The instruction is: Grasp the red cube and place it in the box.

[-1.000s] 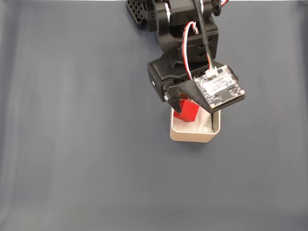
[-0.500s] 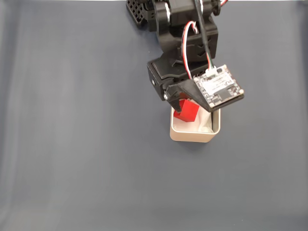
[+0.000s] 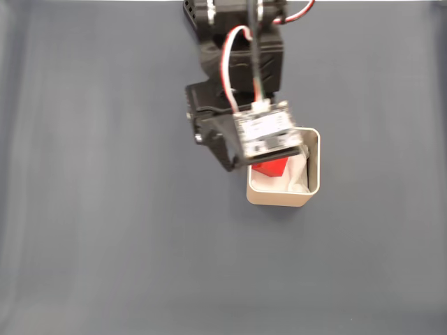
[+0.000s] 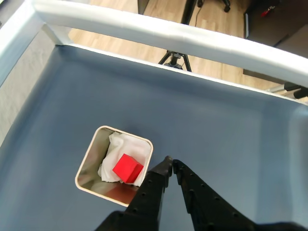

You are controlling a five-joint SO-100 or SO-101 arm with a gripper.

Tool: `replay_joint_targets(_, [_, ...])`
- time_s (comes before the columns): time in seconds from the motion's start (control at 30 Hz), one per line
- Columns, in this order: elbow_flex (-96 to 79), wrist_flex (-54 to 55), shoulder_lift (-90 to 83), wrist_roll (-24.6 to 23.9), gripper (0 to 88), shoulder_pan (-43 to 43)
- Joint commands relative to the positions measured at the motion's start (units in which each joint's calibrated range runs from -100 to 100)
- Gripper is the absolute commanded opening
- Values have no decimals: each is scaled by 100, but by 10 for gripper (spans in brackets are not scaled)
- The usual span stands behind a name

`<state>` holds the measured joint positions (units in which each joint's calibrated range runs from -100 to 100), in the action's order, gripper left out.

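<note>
Table [image 3: 98,209]: dark blue-grey mat, with a pale raised edge in the wrist view.
Arm [image 3: 237,66]: black, blurred in the fixed view, over the box's left side.
Box [image 4: 89,159]: upright on the mat, white lining [image 4: 120,147] crumpled inside.
Gripper [image 4: 169,162]: fingers nearly together, nothing between them, tips just beside the box's rim.
Red cube [image 4: 127,169]: lay tilted on the lining inside the box, apart from the gripper.
Progress: placing looked done; only pulling the arm clear seemed left.
</note>
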<state>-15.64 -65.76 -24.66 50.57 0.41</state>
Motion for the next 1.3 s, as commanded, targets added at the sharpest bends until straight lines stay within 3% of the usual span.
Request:
replay_joint_targets(0.0, [-248, 497, -409, -93, 3, -279])
replay_joint_targets(0.57, [-4100, 1611, -2940, 0, 3, -813])
replay_joint_targets(1.27, [-7359, 1095, -6220, -34, 3, -678])
